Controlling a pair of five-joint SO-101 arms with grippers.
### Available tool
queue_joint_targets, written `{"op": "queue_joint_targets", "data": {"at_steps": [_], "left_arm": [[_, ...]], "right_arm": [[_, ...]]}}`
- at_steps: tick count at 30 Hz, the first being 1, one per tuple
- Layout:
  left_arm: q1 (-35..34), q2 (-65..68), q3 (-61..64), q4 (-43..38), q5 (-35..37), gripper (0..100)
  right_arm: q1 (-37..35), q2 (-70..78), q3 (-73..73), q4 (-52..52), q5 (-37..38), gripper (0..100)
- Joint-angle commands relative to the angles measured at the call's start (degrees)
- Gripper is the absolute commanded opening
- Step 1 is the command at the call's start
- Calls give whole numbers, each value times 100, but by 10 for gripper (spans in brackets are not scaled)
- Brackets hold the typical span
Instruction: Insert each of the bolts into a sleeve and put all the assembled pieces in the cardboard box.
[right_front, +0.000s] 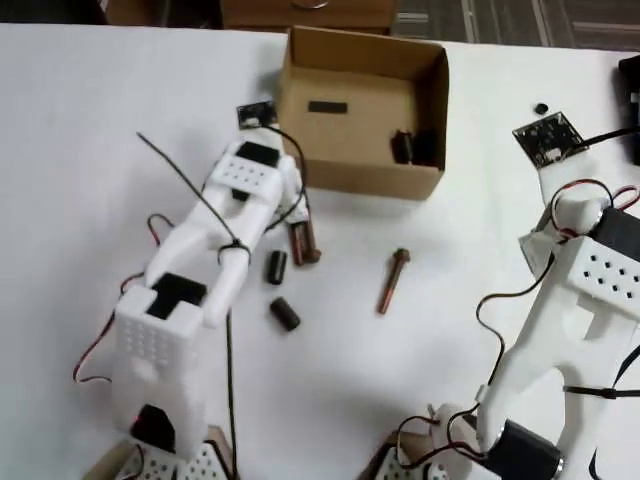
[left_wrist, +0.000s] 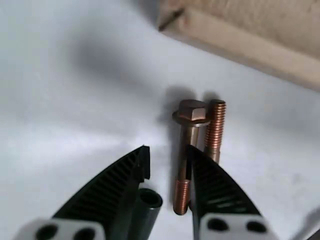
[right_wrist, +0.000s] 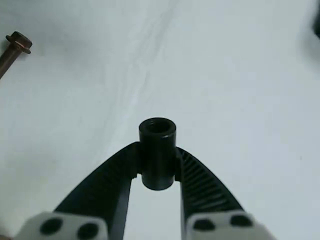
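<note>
Spread over two side-by-side bolts (left_wrist: 190, 116), the left gripper (left_wrist: 167, 155) could catch both or knock one away, while the right gripper (right_wrist: 157, 160) pinches a sleeve (right_wrist: 157, 134).

The left arm (right_front: 185, 245) and right arm (right_front: 560, 310) were white plastic shells with black motor blocks and dotted hole grids, trailed by red and black wires. The left gripper (left_wrist: 167, 155) and right gripper (right_wrist: 157, 150) had black ribbed fingers (left_wrist: 117, 185) on holed white mounts
</note>
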Motion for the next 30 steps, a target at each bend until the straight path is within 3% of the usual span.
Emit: {"op": "queue_joint_targets", "data": {"at_steps": [1, 21, 23, 26, 30], "left_arm": [[167, 26, -224, -9, 44, 142], [70, 941, -804, -343, 44, 142], [70, 1002, -831, -343, 44, 120], [70, 1108, -848, -343, 18, 11], [70, 1116, -848, -176, 18, 20]], "right_arm": [[-4, -277, -26, -92, 26, 20], [-215, -277, -18, -101, 26, 20], [-215, -277, -18, -101, 26, 20], [-215, -277, -18, -101, 26, 20], [-242, -277, -18, -101, 18, 20]]}}
